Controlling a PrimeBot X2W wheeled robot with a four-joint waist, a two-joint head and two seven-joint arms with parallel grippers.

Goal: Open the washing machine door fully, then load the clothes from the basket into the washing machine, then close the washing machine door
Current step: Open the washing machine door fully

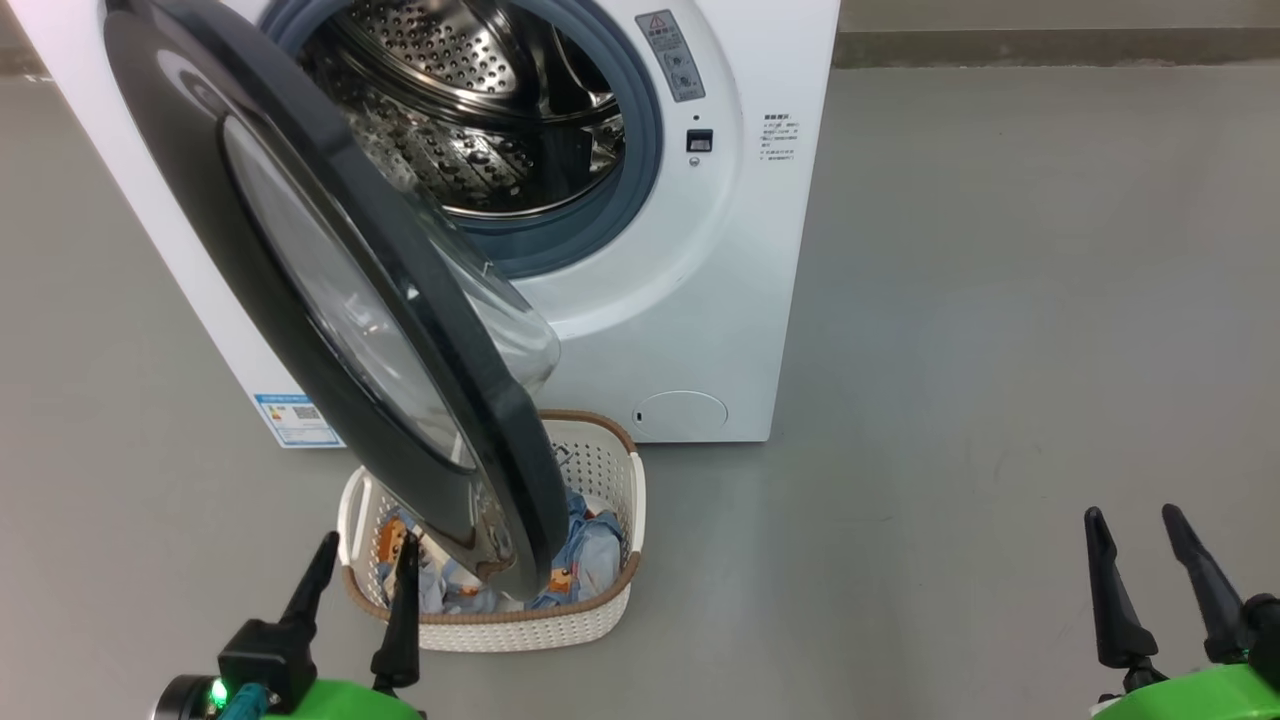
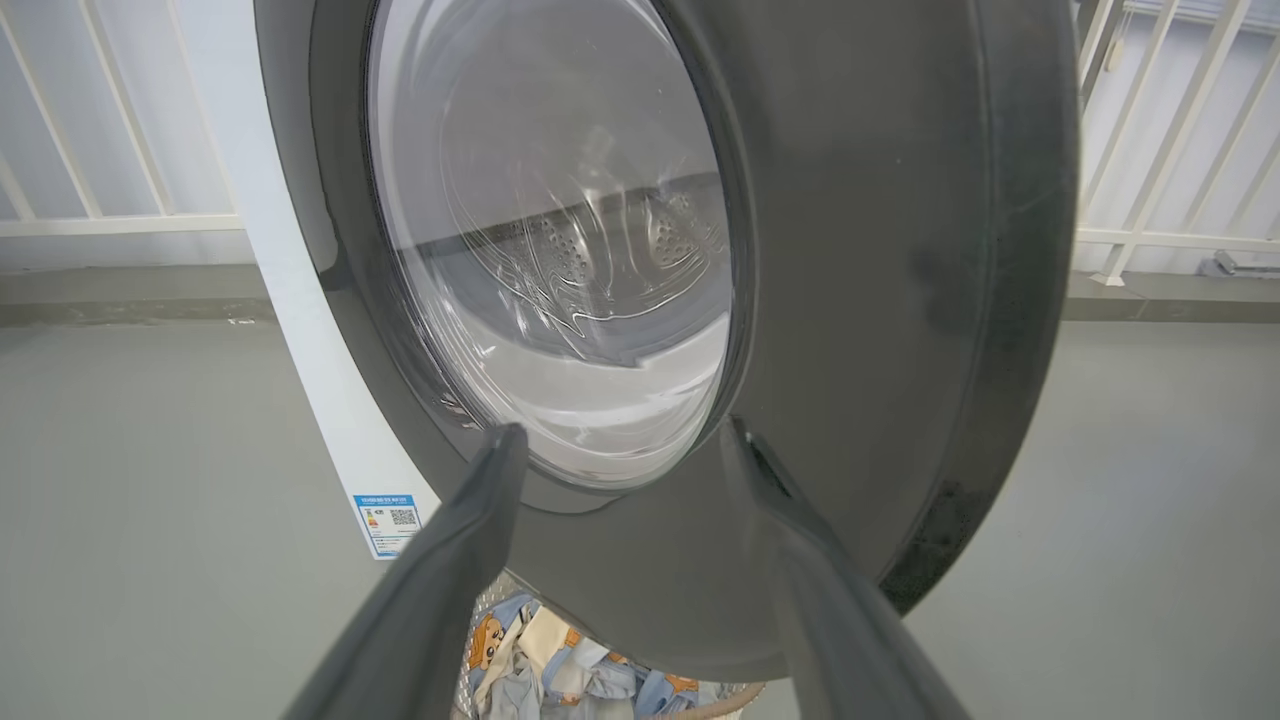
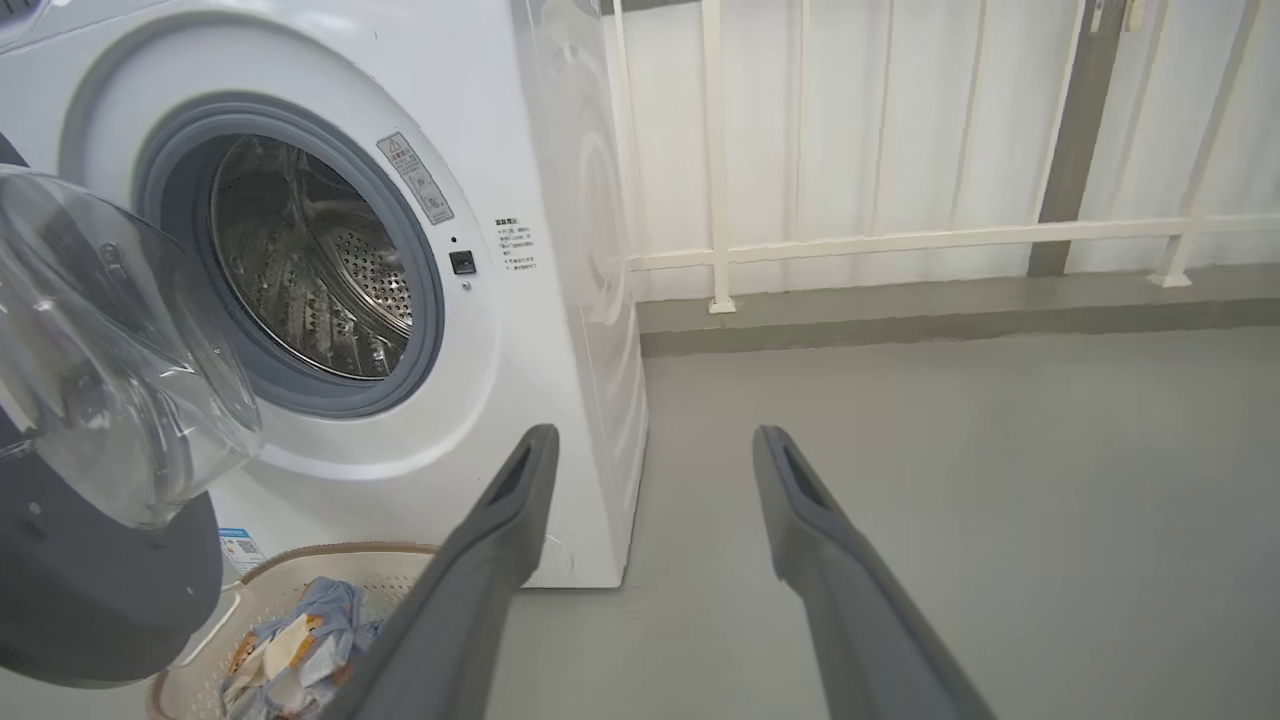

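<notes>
The white washing machine (image 1: 700, 300) stands at the back, its steel drum (image 1: 470, 110) exposed. Its door (image 1: 300, 270) hangs partly swung out, black ring toward me, over the cream basket (image 1: 610, 470) on the floor. The blue bear-print clothes (image 1: 590, 555) lie in the basket, partly hidden by the door. My left gripper (image 1: 365, 560) is open just in front of the basket and the door's lower edge; in the left wrist view the door (image 2: 850, 300) looms close behind the fingers (image 2: 480, 500). My right gripper (image 1: 1135, 530) is open over bare floor, far right.
Grey floor (image 1: 1000, 350) spreads to the right of the machine. A white railing (image 3: 900, 240) and a low kerb run behind it. The machine's blue energy sticker (image 1: 298, 420) sits at its lower left corner.
</notes>
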